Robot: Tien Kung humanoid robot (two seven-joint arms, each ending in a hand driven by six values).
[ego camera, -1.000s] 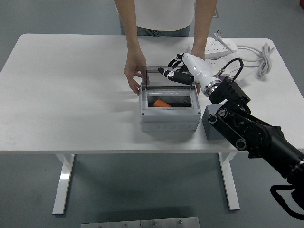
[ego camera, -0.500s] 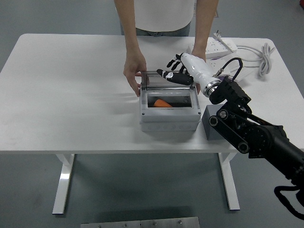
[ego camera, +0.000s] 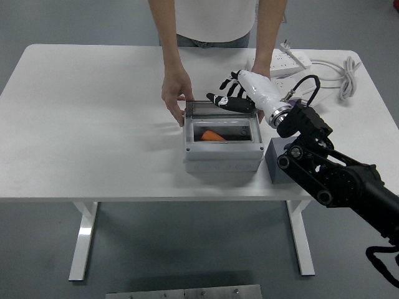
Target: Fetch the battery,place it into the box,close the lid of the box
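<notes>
Right robot hand reaches over the far edge of the box, fingers spread, resting on the raised lid, gripping nothing. A person's hand steadies the box's far-left corner. Grey block sits just right of the box; power strip beyond. Orange battery lies inside, long axis roughly left-right, on the desk.

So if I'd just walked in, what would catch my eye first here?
Probably the robot's right hand, white-cased with black fingers, spread over the raised lid of a grey box at mid-table. Inside the box lies something orange. A person at the far side steadies the box, one hand at its left rear corner.
</notes>
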